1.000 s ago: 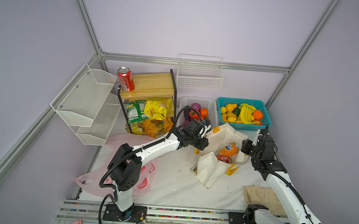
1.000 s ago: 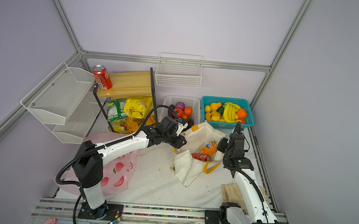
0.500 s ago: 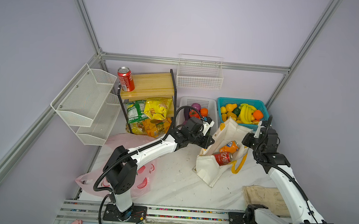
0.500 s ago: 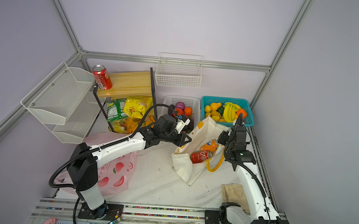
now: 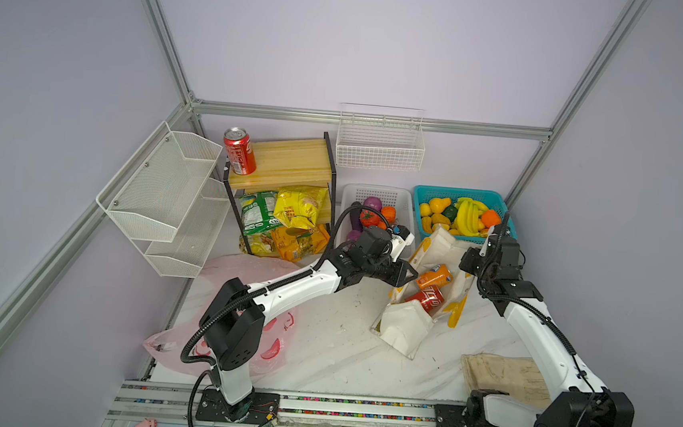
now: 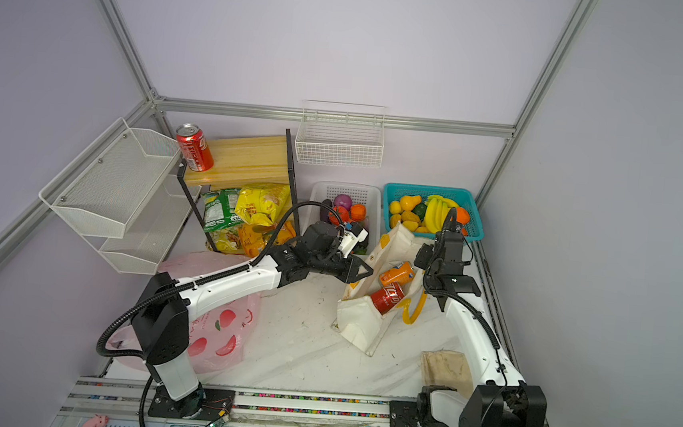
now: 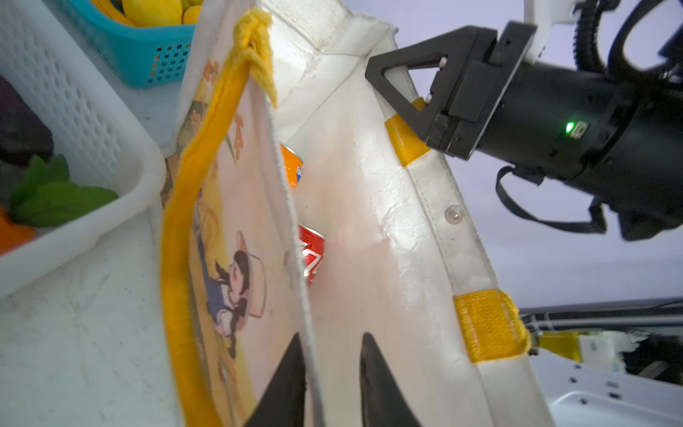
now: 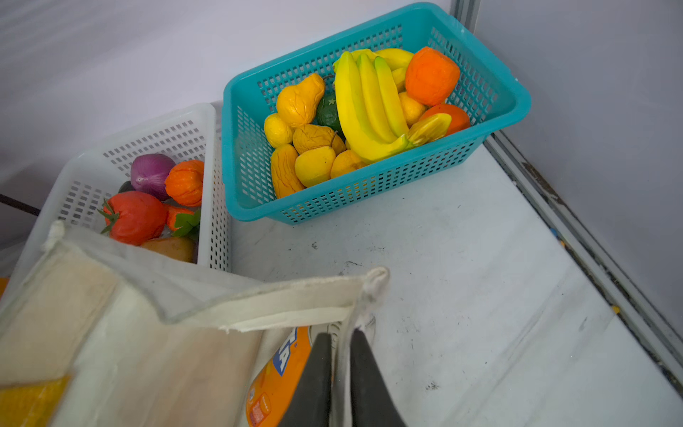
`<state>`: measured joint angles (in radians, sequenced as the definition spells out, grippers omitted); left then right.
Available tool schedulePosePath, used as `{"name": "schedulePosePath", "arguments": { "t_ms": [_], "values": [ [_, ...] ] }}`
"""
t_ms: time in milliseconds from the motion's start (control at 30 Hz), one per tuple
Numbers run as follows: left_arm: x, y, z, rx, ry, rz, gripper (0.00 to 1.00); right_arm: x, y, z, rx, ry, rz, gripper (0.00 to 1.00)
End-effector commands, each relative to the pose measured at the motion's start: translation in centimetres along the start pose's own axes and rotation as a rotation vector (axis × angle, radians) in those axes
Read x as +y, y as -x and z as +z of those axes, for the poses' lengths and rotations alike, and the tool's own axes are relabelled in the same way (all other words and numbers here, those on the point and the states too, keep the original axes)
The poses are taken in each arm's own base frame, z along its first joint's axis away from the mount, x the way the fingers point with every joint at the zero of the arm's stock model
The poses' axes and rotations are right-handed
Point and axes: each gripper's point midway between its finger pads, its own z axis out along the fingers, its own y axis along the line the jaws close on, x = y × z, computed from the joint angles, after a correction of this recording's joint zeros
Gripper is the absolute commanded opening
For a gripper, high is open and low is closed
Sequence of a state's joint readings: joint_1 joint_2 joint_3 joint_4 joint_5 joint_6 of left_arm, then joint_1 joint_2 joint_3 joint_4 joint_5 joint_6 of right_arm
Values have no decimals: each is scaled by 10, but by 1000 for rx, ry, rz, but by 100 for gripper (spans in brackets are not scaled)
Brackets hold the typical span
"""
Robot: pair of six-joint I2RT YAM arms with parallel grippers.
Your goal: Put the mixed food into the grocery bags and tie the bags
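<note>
White canvas tote [image 5: 403, 336], yellow-orange straps [image 7: 173, 258], stands by white basket [image 5: 375, 189], orange soda can [image 5: 433, 275] and red cola can [image 5: 427, 298] inside. Left gripper [image 7: 330, 336], right gripper [image 8: 338, 334]: jaws slightly parted, tote rim between.

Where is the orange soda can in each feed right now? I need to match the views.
In a top view: the orange soda can lies in the open white tote, behind the red cola can there.
In a top view: same place, inside the tote.
Left wrist: a sliver shows past the tote's near wall.
Right wrist: its label shows in the tote beside the right gripper.
Shared landmark: the teal basket, in all four.
</note>
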<state>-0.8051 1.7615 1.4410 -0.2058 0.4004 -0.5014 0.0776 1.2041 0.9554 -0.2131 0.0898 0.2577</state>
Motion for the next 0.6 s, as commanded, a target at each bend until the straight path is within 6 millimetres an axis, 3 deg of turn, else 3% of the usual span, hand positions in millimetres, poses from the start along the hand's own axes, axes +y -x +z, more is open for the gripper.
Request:
{"name": "schedulePosePath", "arguments": {
  "t_ms": [0,100,267,433,567],
  "values": [
    [1,8,-18,-59,23,40,49,14,33,-13,-101,57,5,31],
    [8,13,-37,-102,71,70,62,19,42,-24,-125,83,3,50],
    [26,22,-83,-195,194,102,72,29,57,-42,-178,140,3,68],
    [43,33,-155,-347,348,101,81,47,72,-54,-216,212,4,83],
    [77,21,-214,-441,559,53,85,77,84,-66,-259,258,-24,87]
  ]
}}
